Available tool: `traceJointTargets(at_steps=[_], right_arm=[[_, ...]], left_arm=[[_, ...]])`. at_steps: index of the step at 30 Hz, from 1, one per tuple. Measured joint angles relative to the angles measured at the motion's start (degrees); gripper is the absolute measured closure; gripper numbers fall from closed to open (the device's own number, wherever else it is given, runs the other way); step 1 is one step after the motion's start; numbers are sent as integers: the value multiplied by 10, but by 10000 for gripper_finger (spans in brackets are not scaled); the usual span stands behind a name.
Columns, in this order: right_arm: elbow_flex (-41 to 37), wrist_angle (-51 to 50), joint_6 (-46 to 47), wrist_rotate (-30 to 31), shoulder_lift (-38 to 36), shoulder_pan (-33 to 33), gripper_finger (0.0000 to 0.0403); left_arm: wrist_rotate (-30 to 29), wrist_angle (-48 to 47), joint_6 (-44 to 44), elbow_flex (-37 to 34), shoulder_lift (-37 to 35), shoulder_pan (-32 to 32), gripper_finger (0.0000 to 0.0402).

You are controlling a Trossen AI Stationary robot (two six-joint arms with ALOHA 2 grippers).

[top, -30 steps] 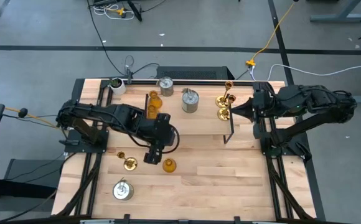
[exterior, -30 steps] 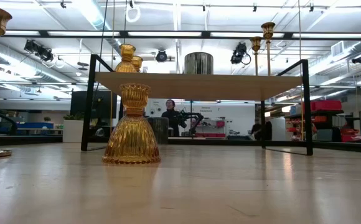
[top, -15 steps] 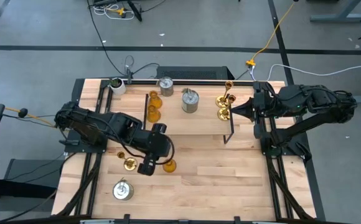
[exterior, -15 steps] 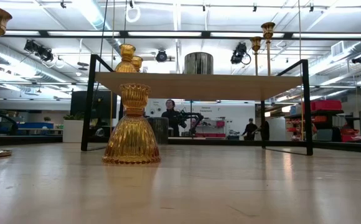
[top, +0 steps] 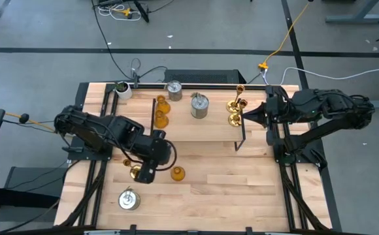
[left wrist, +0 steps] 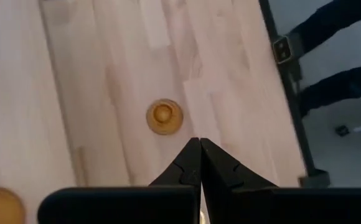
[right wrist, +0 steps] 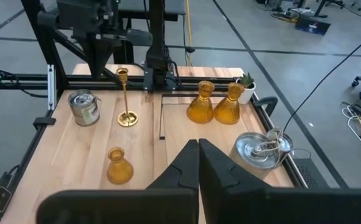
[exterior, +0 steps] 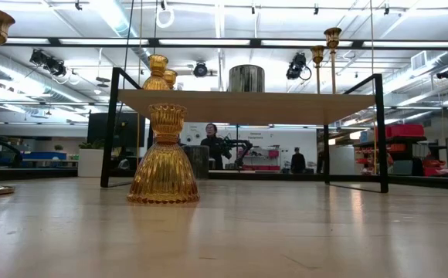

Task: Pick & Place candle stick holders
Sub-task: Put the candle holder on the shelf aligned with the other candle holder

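My left gripper (top: 145, 175) is shut and empty above the table's near left part, between a gold brass holder (top: 136, 171) and an amber holder (top: 177, 173). Both stand on their bases on the table. The amber holder shows from above ahead of the shut fingertips (left wrist: 200, 142) in the left wrist view (left wrist: 164, 116) and stands upright in the low view (exterior: 162, 158). A silver can-shaped holder (top: 129, 200) stands nearer the front edge. My right gripper (top: 244, 115) is shut and empty at the rack's right end (right wrist: 198, 143).
The wooden rack with black wire sides (top: 196, 130) at the back carries two amber holders (top: 161, 112), one silver can (top: 199, 106) and gold brass holders (top: 234, 111). A whitish cup with a green plant (top: 121, 89) stands at the far left. Bare wood lies at the near right.
My left gripper has moved toward the table's near edge and to the left, from beside the rack's front to a spot between the gold holder and the amber holder. It stays shut. No holder has moved.
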Motion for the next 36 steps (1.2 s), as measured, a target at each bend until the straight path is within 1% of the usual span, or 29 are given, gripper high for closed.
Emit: traceJointTargets(at_steps=[6,9,13,16,19,21,25,30,36], right_arm=[[0,2,0,0,8,0,399],[0,3,0,0,13,0,399],[0,5,0,0,22,0,399],[0,5,0,0,28,0,399],[0,5,0,-1,33,0,399],[0,6,0,-1,36,0,399],[0,6,0,-2,39,0,399],[0,6,0,-2,39,0,399],[0,7,0,-1,39,0,399]], left_arm=[[-1,-70,-39,0,-27,-1,397],[-18,-102,-58,0,-44,-1,395],[-29,-115,-71,0,-69,-5,398],[-58,-124,-74,0,-81,-12,396],[-93,-146,-89,-1,-89,-21,385],[-112,-143,-100,-3,-96,-27,378],[-123,-144,-127,-23,-112,-34,366],[-115,-145,-195,-87,-143,-33,334],[-90,-145,-248,-174,-179,-40,257]])
